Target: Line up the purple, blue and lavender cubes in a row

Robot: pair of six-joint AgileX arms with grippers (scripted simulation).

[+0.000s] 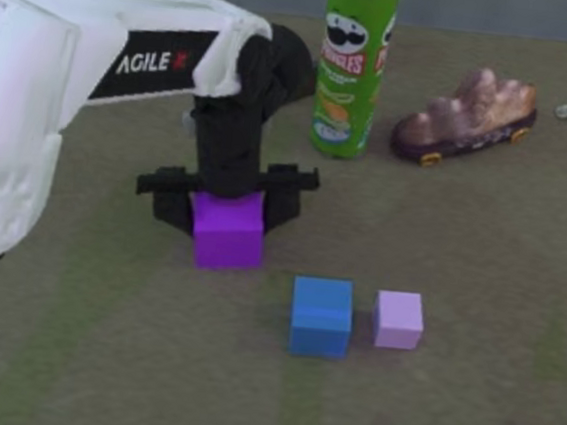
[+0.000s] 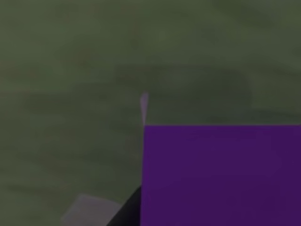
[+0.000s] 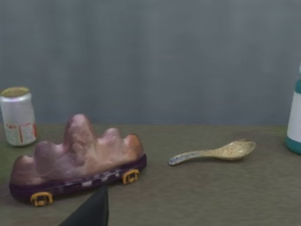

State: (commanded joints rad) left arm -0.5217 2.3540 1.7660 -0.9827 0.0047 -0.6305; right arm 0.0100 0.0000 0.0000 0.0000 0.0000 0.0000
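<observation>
- Your left pincer (image 1: 227, 199) is clenched on the purple cube (image 1: 228, 229), its black fingers either side of it, left of centre on the table (image 1: 445, 409).
- The blue cube (image 1: 321, 316) sits nearer the front edge, with the lavender cube (image 1: 399, 319) just beside it on its right, a narrow gap between.
- Your right pincer (image 3: 94, 209) is out of the top view; you cannot tell its state.
- A green crisp can (image 1: 355, 64) and a toy car (image 1: 463, 119) stand further back.

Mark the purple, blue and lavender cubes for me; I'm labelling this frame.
purple cube (image 1: 228, 232), top view, front face below the left gripper.
blue cube (image 1: 321, 315), top view, top face.
lavender cube (image 1: 398, 318), top view, top face.
</observation>
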